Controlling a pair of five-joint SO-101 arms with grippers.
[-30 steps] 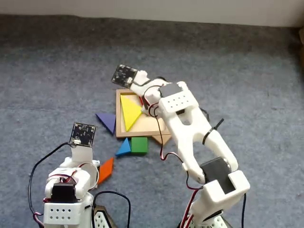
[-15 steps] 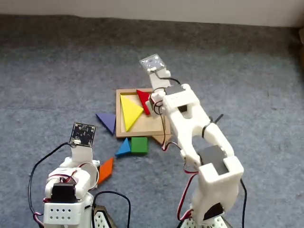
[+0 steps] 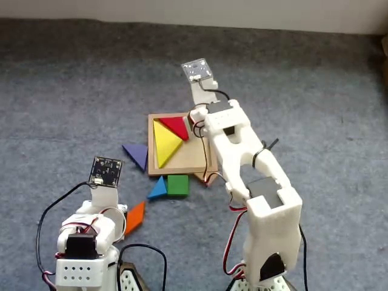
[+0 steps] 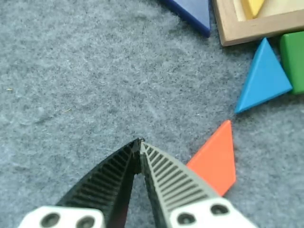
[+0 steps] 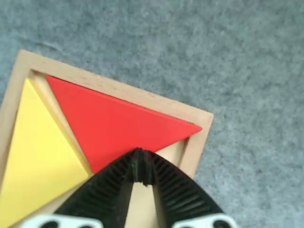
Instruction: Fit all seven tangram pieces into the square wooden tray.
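Stretching to a pale wall [image 3: 182,9], grey felt [image 3: 73,85]; left hand [image 4: 139,142] and right hand [image 5: 140,154] both closed.

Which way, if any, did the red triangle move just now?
Yes: the red triangle went from tilted to flat along the tray's far edge, beside the yellow triangle.

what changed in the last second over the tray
In the high view, the right arm swung from the tray's far left corner toward its far right side. The red triangle, tilted on edge half a second ago, now lies flat in the tray beside the yellow triangle, with the right pincer shut over its edge. The left pincer, purple piece, blue piece, green piece and orange piece stayed put.
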